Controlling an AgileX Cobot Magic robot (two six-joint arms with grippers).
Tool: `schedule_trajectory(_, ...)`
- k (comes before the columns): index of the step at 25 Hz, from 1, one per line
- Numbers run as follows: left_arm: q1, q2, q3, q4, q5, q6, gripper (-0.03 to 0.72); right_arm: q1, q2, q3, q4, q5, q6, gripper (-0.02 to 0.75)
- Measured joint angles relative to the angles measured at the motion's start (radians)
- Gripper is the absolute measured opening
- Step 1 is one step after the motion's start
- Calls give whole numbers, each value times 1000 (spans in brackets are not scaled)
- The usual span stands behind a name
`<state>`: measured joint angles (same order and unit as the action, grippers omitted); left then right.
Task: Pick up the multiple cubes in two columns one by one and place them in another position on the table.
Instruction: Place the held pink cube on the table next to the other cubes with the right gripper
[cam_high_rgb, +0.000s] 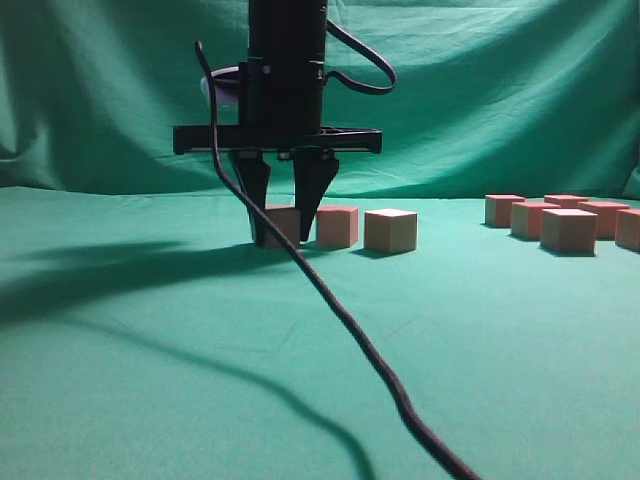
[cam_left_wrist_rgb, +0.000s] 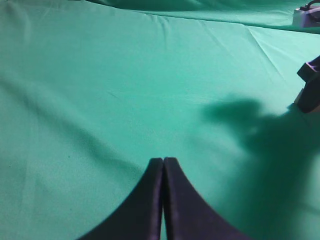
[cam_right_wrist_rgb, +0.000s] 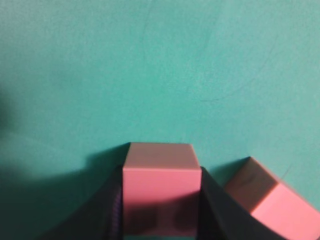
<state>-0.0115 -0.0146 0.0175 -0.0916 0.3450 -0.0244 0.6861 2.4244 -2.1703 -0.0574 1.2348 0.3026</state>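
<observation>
We have our right gripper (cam_high_rgb: 284, 240) clamped on a cube (cam_right_wrist_rgb: 160, 187) resting on the table (cam_high_rgb: 200, 380), left gripper (cam_left_wrist_rgb: 163, 165) closed idle; next we likely release.

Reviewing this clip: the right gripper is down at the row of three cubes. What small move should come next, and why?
Probably open the right gripper and lift straight up. The cube between its fingers appears to rest on the table, in line with two other cubes, so it looks placed. Whether this is a release or a fresh grasp cannot be told. The left gripper is shut, idle.
</observation>
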Motion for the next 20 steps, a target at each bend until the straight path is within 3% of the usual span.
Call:
schedule_trajectory(5,0,0,0,0,0,0,0,0,4,0,3,-2,-2,260)
schedule_trajectory(6,0,0,0,0,0,0,0,0,4,0,3,-2,-2,302)
schedule_trajectory(15,0,0,0,0,0,0,0,0,4,0,5,-5,-45,302)
schedule_trajectory(19,0,0,0,0,0,0,0,0,4,0,5,-16,-52,445)
schedule_trajectory(20,0,0,0,0,0,0,0,0,4,0,5,-23,-53,434)
